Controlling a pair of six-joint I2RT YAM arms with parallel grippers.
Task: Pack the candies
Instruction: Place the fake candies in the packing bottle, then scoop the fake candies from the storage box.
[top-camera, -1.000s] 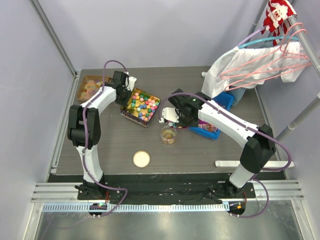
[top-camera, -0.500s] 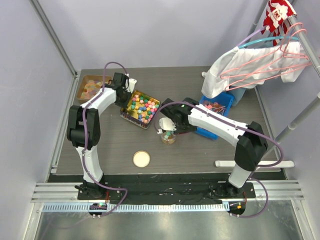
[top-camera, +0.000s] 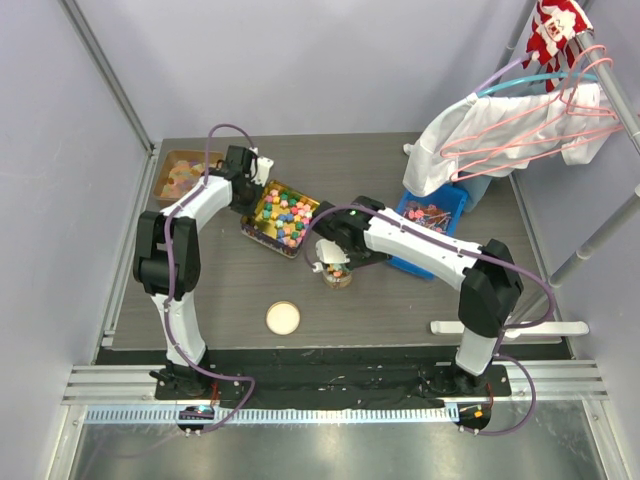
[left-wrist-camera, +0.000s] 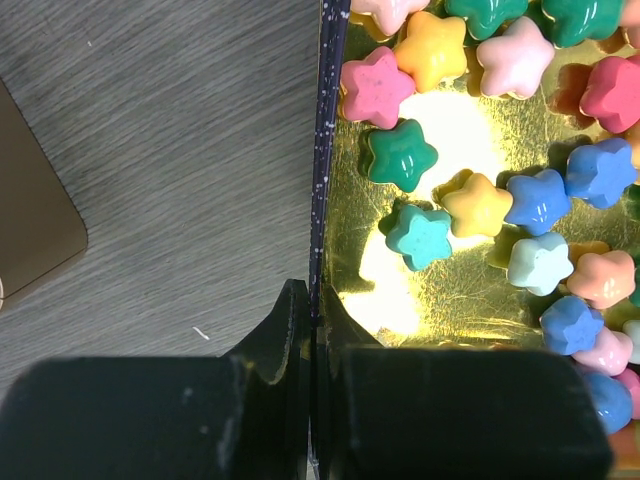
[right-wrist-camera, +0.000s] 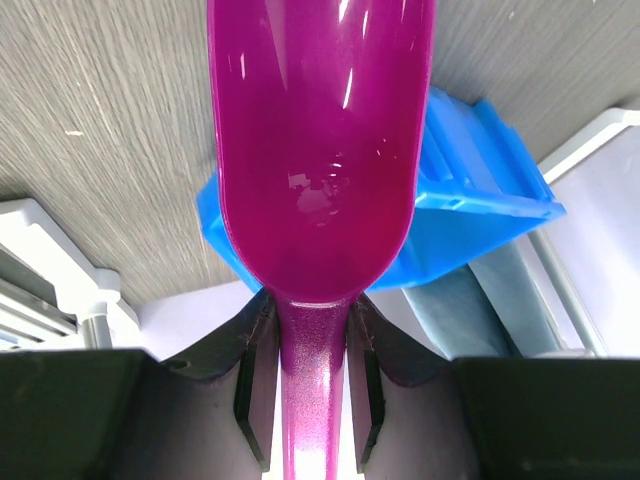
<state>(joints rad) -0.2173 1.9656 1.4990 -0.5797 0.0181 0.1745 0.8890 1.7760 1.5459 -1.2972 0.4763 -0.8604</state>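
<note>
The candies (top-camera: 178, 180), orange, yellow and whitish gummy pieces, lie in a brown tray at the table's far left. My left gripper (top-camera: 256, 172) is shut on the dark wall (left-wrist-camera: 318, 200) of a gold tin (top-camera: 262, 232) holding colourful star-shaped pieces (left-wrist-camera: 402, 155); its fingers (left-wrist-camera: 285, 330) pinch the rim. My right gripper (top-camera: 328, 258) is shut on the handle of a magenta scoop (right-wrist-camera: 318, 150), right above a small glass jar (top-camera: 341, 279) and partly covering it. The scoop's bowl shows no candy. My right gripper (right-wrist-camera: 312, 310) grips the handle on both sides.
A round cream lid (top-camera: 283, 318) lies near the front. A blue bin (top-camera: 440, 214) sits right of the jar and shows behind the scoop (right-wrist-camera: 480, 180). White clothes on pink hangers (top-camera: 520, 130) hang at the back right. A brown tray corner (left-wrist-camera: 30, 230) lies left of the tin.
My right arm has turned its gripper while keeping it in nearly the same place. The left arm has not moved.
</note>
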